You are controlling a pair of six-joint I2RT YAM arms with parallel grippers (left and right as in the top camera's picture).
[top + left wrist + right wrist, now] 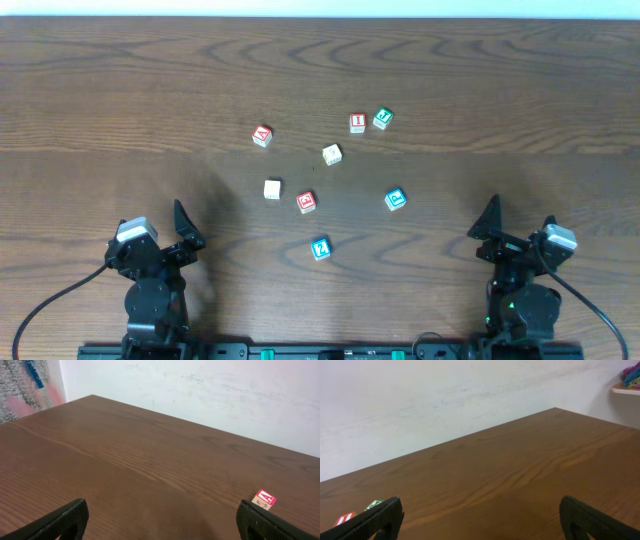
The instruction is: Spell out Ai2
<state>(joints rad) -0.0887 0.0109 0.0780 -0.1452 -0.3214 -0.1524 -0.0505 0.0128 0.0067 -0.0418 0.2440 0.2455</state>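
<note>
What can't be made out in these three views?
Overhead: print on the upper blue cube and lower blue cube is too small to read.
Right wrist: the red cube is half hidden behind a black finger; its character is unreadable.
Left wrist: every cube except the A cube lies outside the frame.

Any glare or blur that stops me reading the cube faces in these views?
Overhead: even light, no glare, but the cubes are small and their print is barely legible. Left wrist: the A cube reads sharply. Right wrist: bright wall, a red-printed cube cut off behind the dark finger.
</note>
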